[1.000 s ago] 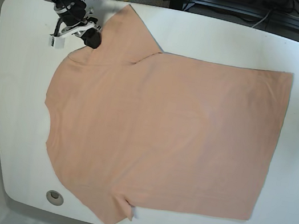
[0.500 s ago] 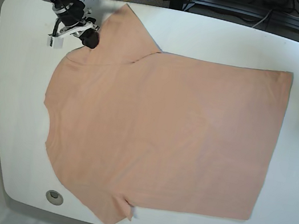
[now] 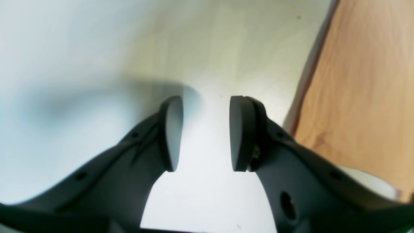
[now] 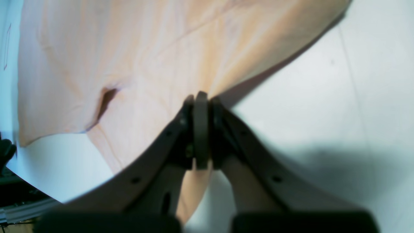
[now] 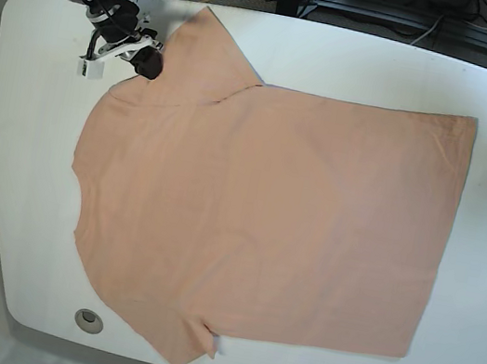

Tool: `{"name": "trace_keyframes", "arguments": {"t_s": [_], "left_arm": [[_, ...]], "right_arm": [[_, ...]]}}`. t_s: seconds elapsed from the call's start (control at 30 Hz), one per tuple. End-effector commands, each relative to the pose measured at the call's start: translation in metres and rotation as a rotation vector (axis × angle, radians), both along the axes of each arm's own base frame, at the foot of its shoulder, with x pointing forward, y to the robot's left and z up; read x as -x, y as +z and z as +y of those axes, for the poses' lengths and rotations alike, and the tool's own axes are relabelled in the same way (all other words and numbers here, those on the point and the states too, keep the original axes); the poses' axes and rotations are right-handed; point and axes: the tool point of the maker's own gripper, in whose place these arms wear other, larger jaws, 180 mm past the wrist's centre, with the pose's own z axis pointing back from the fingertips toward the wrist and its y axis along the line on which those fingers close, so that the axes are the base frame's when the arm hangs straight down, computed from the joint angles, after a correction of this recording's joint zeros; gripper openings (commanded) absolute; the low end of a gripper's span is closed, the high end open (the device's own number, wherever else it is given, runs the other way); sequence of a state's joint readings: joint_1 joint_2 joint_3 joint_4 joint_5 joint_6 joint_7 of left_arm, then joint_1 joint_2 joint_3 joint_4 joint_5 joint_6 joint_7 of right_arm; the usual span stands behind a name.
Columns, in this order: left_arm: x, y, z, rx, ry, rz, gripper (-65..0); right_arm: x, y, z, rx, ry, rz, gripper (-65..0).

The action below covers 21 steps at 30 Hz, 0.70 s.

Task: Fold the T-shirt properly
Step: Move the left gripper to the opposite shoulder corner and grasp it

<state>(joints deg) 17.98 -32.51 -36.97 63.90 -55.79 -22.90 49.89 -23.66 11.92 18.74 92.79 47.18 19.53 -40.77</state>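
the t-shirt lies flat across the white tabletop, its long axis running from the collar to the hem. the right gripper is clenched, seemingly pinching the shirt's edge near the collar, while the left gripper hangs released just beside the hem. no legible writing.

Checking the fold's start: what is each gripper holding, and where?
Right gripper is shut on the T-shirt at its sleeve edge; left gripper holds nothing.

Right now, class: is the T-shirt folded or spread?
Spread: the T-shirt lies flat in one layer on the table, both sleeves out.
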Motion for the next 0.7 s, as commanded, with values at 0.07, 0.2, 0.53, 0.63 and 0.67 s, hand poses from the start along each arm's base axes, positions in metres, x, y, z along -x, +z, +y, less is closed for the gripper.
{"name": "trace_keyframes", "arguments": {"t_s": [0.07,0.2,0.53,0.63,0.67], "left_arm": [[-0.001,0.008,0.007,-0.067,-0.038,0.018,-43.6],[-0.002,0.014,0.007,-0.093,-0.055,0.009,-43.7],[-0.014,0.032,0.004,-0.172,-0.119,-0.052,-43.0],[-0.020,0.028,-0.005,-0.123,-0.119,-0.058,-43.2],[-0.024,0.026,-0.011,-0.088,-0.119,-0.059,-43.4]], "right_arm": [[-0.001,0.002,-0.004,0.017,0.006,-0.001,-65.0],[-0.001,0.002,-0.004,0.017,0.006,0.001,-65.0],[0.001,0.001,-0.003,0.012,0.006,0.005,-65.0],[0.001,0.001,-0.003,0.014,0.008,0.005,-65.0],[0.001,0.001,-0.002,0.015,0.011,0.006,-65.0]]}}
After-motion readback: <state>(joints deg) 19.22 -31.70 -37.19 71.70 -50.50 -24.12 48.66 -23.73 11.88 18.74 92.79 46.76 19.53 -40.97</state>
